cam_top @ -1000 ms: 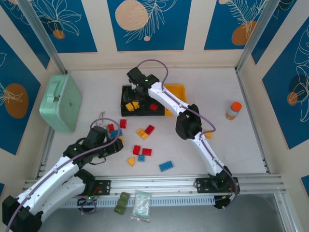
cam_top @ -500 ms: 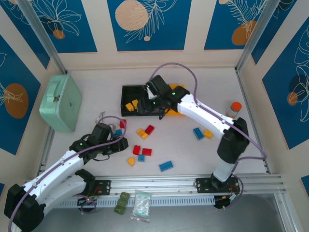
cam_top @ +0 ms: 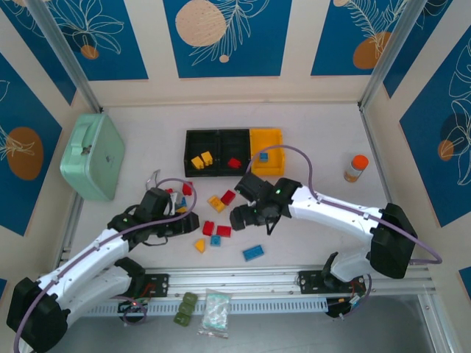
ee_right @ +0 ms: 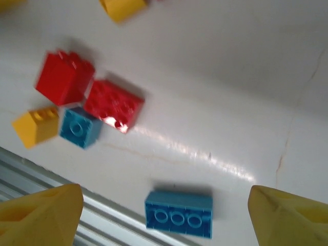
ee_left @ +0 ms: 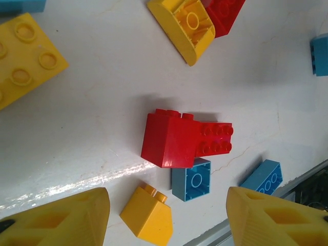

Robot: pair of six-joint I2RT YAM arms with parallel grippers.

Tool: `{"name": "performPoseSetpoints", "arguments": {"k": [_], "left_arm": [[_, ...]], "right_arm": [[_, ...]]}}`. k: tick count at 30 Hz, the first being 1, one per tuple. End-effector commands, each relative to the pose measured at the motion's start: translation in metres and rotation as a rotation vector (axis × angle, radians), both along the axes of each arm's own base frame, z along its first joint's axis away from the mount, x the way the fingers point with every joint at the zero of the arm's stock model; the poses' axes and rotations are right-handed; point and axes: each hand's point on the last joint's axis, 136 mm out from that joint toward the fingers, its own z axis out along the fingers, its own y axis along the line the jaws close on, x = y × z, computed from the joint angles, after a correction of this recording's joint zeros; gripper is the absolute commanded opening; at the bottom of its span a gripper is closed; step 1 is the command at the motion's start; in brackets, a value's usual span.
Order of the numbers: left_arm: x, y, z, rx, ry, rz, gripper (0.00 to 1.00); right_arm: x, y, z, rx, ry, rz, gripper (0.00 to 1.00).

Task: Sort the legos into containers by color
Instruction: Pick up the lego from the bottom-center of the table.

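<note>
Presently, both grippers stand open and empty over loose legos (cam_top: 224,231) on the table (cam_top: 316,132).
Left gripper (ee_left: 167,201): jaws moderately spread, nothing between them. Two touching red bricks (ee_left: 177,139) lie straight ahead of the fingertips, a blue square brick (ee_left: 190,179) touches their near side, and a yellow sloped brick (ee_left: 147,216) sits just beside one finger (ee_left: 61,218). Right gripper (ee_right: 165,195): jaws wide, nothing held; a long blue brick (ee_right: 178,214) lies between the fingers, near the middle. The containers (cam_top: 234,152) sit beyond the right gripper, well apart from it, with yellow, red and blue bricks in separate compartments.
</note>
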Motion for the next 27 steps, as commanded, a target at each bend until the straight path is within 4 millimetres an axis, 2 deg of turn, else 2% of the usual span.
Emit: {"name": "performPoseSetpoints", "arguments": {"k": [1, 9, 17, 22, 27], "left_arm": [[-0.001, -0.004, 0.000, -0.024, -0.002, -0.021, 0.62], [-0.004, 0.000, -0.009, -0.007, 0.014, -0.010, 0.62], [-0.008, 0.005, -0.016, 0.006, 0.034, 0.015, 0.61], [-0.009, 0.007, -0.016, 0.009, 0.030, 0.023, 0.61], [-0.008, 0.006, -0.016, 0.001, 0.033, 0.029, 0.61]], "right_arm": [[-0.025, -0.016, -0.021, -0.096, 0.078, -0.063, 0.85], [-0.058, -0.011, -0.053, -0.198, 0.147, -0.047, 0.86], [-0.070, -0.013, -0.084, -0.278, 0.193, -0.052, 0.83], [-0.068, -0.011, -0.086, -0.276, 0.184, -0.051, 0.70], [-0.058, -0.014, -0.073, -0.258, 0.150, -0.056, 0.62]]}}
